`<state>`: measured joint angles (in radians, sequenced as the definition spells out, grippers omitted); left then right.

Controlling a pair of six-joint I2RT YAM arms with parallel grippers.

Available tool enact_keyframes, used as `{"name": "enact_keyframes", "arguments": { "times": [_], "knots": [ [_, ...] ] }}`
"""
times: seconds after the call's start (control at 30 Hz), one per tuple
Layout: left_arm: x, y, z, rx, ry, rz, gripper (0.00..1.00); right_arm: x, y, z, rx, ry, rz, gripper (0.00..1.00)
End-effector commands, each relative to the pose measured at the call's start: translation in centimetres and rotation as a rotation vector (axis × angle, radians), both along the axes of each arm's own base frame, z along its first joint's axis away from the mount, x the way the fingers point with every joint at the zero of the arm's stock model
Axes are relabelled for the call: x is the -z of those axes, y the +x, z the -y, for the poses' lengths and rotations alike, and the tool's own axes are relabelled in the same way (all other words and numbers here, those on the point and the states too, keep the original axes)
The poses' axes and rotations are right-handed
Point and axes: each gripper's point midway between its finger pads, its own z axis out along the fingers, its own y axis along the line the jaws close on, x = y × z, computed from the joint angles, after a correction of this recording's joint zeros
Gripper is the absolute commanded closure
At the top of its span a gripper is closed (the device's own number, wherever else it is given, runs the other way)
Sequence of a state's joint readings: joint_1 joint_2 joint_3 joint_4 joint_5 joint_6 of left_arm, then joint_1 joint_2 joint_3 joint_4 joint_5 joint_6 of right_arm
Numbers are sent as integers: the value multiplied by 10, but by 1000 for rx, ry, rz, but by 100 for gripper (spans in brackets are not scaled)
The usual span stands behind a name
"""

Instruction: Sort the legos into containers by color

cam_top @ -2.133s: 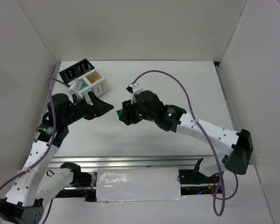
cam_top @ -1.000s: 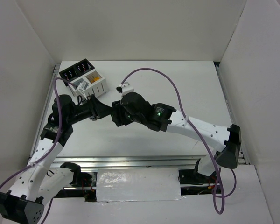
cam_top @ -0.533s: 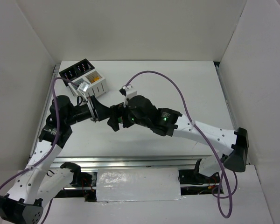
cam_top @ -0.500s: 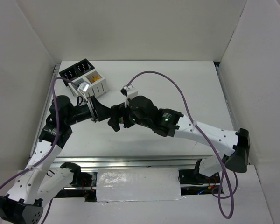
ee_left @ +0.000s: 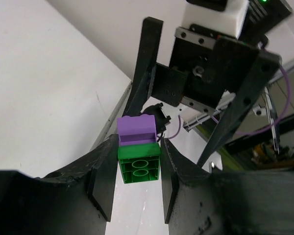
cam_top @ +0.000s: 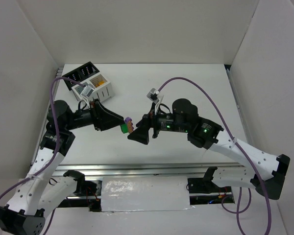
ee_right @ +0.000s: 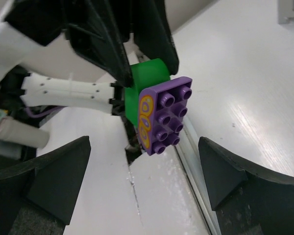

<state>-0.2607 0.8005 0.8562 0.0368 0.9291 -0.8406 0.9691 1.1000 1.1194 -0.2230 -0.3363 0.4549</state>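
Clamping a small green studded plastic brick, the left tool holds it above the white counter, which is boxed in by plain white walls. A purple studded brick caps the green one. The stack runs lengthwise along the fingers, its studs facing the right tool, whose jaws are spread wide.

You have a white table boxed in by three white panels: a back wall, a left wall and a right wall. Along your near edge runs a metal rail. Just below its middle lies a crinkled white sheet.
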Motion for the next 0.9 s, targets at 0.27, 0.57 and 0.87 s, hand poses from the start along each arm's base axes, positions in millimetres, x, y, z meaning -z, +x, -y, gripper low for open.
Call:
{"name": "enact_keyframes", "arguments": {
  "times": [0.27,0.57,0.87],
  "knots": [
    [-38,-51,2,225,-76,292,100,-48,-28,10,-246,217,16,8],
    [-31,-47,3,228,-78,255,100,-52,-29,-7,-290,228,-2,22],
    [-31,-44,4,224,-81,247,100,-54,-34,-20,-341,254,-13,82]
  ]
}}
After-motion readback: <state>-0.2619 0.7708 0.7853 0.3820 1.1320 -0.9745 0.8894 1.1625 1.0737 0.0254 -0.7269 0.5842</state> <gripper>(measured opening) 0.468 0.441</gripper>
